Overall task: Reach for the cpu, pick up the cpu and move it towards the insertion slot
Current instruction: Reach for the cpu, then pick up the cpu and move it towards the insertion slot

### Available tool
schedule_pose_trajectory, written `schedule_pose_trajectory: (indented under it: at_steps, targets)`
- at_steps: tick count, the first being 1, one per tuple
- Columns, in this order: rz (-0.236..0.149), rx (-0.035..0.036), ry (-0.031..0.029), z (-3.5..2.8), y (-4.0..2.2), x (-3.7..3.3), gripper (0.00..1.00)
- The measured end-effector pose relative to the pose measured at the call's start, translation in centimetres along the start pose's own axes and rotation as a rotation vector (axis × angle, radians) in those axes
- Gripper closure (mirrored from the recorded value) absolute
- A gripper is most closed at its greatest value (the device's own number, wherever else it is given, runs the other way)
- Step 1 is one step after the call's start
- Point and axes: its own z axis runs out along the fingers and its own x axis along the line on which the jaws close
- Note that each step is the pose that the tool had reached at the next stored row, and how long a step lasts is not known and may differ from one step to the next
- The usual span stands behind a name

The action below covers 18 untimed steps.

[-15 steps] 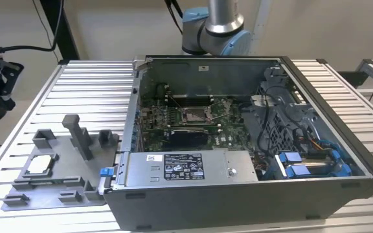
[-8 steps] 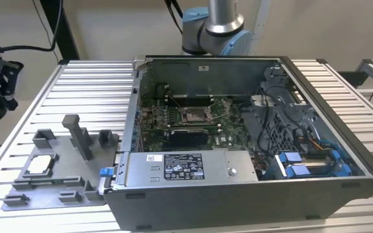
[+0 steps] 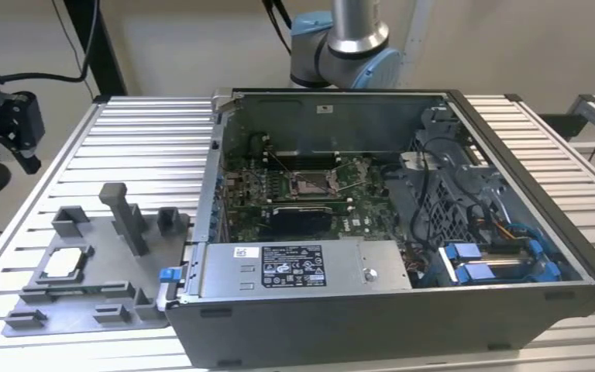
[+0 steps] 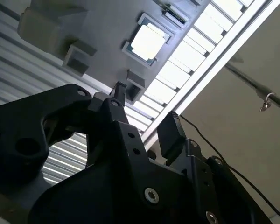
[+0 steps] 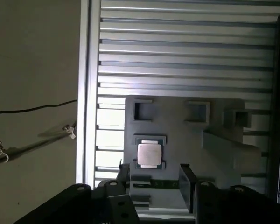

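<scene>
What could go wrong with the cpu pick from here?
1. The cpu lies low in a framed pocket of the tray. The open gripper, not yet touching it, might land a finger on the frame.
2. Posts stand beside that pocket, and the gripper body could clip one.
3. The slot sits deep in the case, so a carried cpu may catch a wall.

No text can be read. In the exterior view, the silver power supply cover [image 3: 225,275] at the near side of the open computer case [image 3: 380,325] carries a small white label [image 3: 248,251], a larger black label [image 3: 292,267] with white print (lines and small symbols, too fine to make out) and a tiny white sticker [image 3: 370,273]. Another white label [image 3: 325,108] sits on the case's far wall. The cpu [image 5: 148,154] has a pale face whose markings cannot be made out.
</scene>
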Motion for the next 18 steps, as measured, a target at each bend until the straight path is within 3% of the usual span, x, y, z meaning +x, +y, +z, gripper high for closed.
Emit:
schedule_pose_trajectory:
  at_steps: [6,18]
  targets:
    - [0.0,-0.0001,-0.0002,0.05,0.0,0.09,1.0]
    - [0.0,-0.0004,-0.0001,2.17,-0.09,0.36,1.0]
